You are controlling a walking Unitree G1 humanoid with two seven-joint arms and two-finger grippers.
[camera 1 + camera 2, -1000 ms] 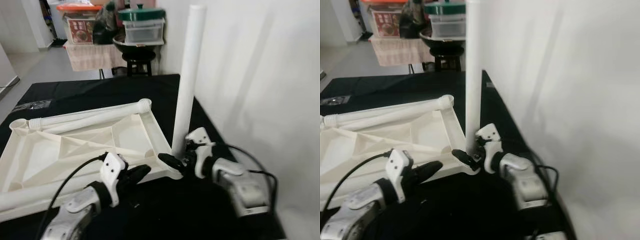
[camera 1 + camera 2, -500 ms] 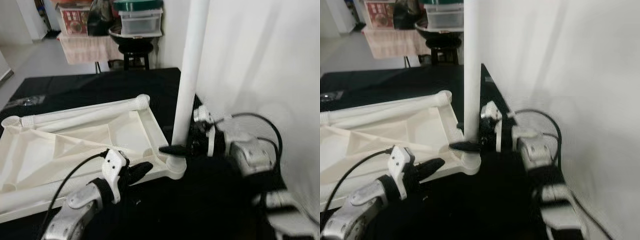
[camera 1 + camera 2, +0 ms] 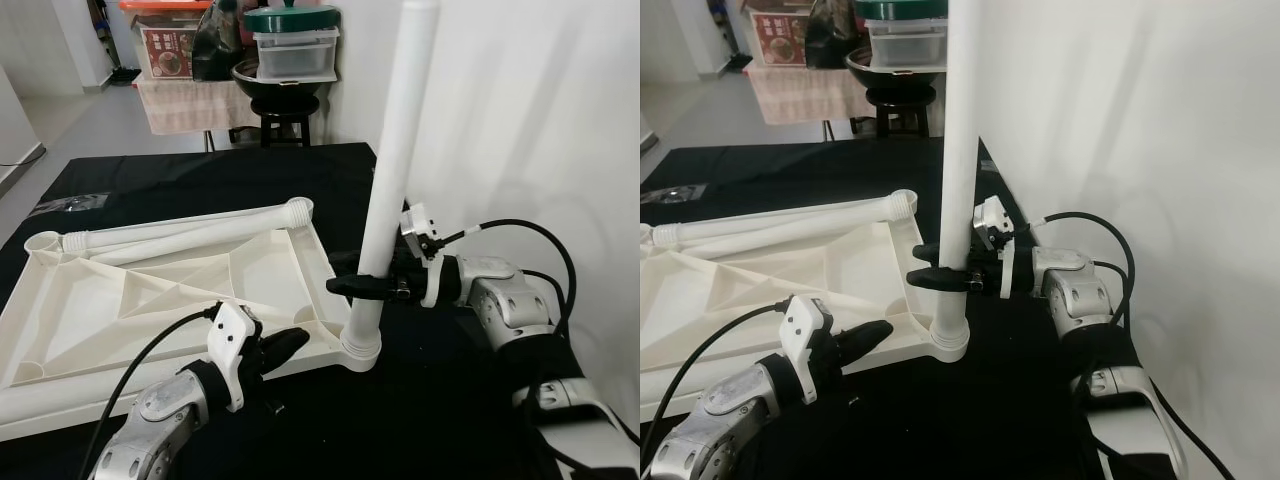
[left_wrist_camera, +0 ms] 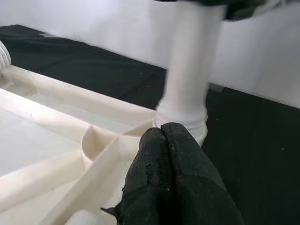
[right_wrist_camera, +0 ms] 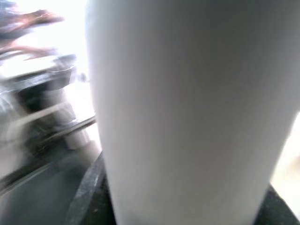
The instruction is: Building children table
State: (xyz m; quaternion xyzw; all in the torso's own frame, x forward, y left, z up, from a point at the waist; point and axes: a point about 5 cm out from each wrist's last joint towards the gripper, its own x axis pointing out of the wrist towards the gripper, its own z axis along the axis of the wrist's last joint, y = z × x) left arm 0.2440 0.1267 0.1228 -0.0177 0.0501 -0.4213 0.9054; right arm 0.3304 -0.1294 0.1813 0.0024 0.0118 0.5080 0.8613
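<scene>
Standing nearly upright in the corner socket (image 3: 360, 348) of the upturned white tabletop (image 3: 150, 300) on the black mat, the table leg (image 3: 392, 170) is pinched low on its shaft between the fingers of the right gripper (image 3: 368, 283), while the left gripper (image 3: 283, 346), pressed together, rests beside that socket.

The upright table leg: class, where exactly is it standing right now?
The table leg stands in the near right corner socket of the upturned tabletop, held by the right gripper, near the white wall.
</scene>
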